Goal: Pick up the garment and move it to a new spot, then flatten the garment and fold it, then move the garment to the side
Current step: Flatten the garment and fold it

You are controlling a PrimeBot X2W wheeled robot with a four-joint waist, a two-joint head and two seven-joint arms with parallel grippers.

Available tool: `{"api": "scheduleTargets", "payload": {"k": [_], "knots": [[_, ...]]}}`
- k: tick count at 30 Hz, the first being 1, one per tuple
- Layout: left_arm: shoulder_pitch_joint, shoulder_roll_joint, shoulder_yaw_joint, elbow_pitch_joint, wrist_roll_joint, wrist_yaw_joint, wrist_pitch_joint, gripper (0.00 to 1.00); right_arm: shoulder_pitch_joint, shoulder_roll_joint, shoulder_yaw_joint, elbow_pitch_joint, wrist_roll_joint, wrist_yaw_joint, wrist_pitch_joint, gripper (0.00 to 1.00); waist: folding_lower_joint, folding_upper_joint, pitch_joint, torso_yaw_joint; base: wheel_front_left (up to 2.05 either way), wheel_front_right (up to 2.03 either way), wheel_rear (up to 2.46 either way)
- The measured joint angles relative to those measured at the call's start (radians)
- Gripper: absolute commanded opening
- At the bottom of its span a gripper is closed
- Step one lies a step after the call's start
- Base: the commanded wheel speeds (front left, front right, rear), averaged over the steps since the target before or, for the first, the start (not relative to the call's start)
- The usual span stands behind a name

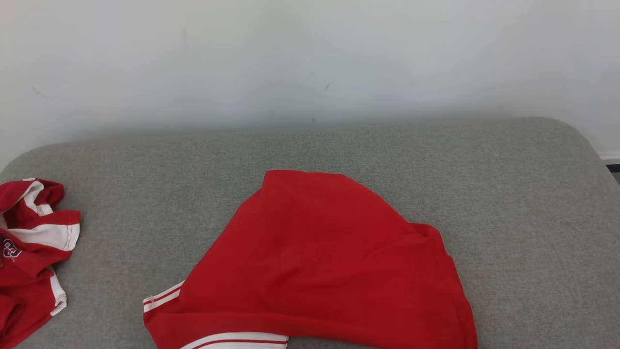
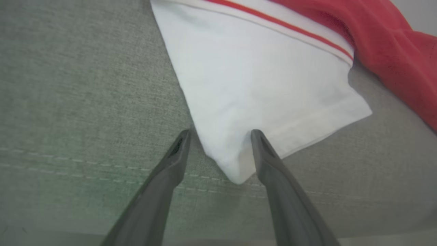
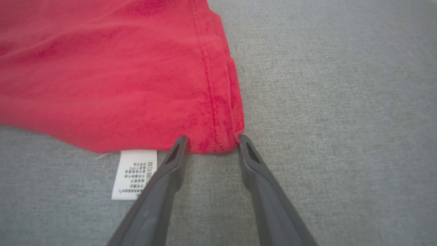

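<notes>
On your grey cushion point(image 1: 508, 194), red garment point(image 1: 329, 261) spread, left gripper point(image 2: 221, 134) wide astride its white corner, right gripper point(image 3: 213, 137) wide at red hem, label point(image 3: 135, 174) beside.

The left gripper point(image 2: 220, 135), fingers apart, straddles the garment's point(image 2: 259, 78) white corner

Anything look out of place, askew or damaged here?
No damage or spill. The garment lies askew and not yet flat on the grey cushion, its white label poking out from under the hem. A second red-and-white garment sits crumpled at the cushion's left edge.
</notes>
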Motion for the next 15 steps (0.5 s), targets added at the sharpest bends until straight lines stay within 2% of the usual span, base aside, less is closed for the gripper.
{"api": "scheduleTargets", "payload": {"k": [1,2,8,15], "knots": [[-0.005,0.001,-0.004,0.010,-0.013,0.002,-0.003,0.27,-0.007,0.000,0.001,0.014,0.003,0.000,0.000,0.00,0.0000,0.0000,0.001,-0.001,0.00,0.00,0.00],[-0.012,0.002,-0.007,0.021,-0.025,0.003,-0.005,0.02,-0.014,0.000,0.001,0.024,0.009,0.000,0.000,0.00,0.0000,0.0000,0.001,-0.001,0.00,0.00,0.00],[-0.041,0.000,-0.024,0.030,-0.073,0.002,-0.002,0.00,-0.048,-0.003,0.012,0.057,0.024,0.000,0.000,0.00,0.0001,0.0000,0.002,-0.007,0.00,0.00,0.00],[-0.016,-0.003,0.051,-0.140,-0.076,0.000,0.002,0.00,-0.003,-0.018,0.052,-0.041,0.058,0.000,0.000,0.00,0.0002,0.0001,-0.001,-0.002,0.00,0.00,0.00]]}}
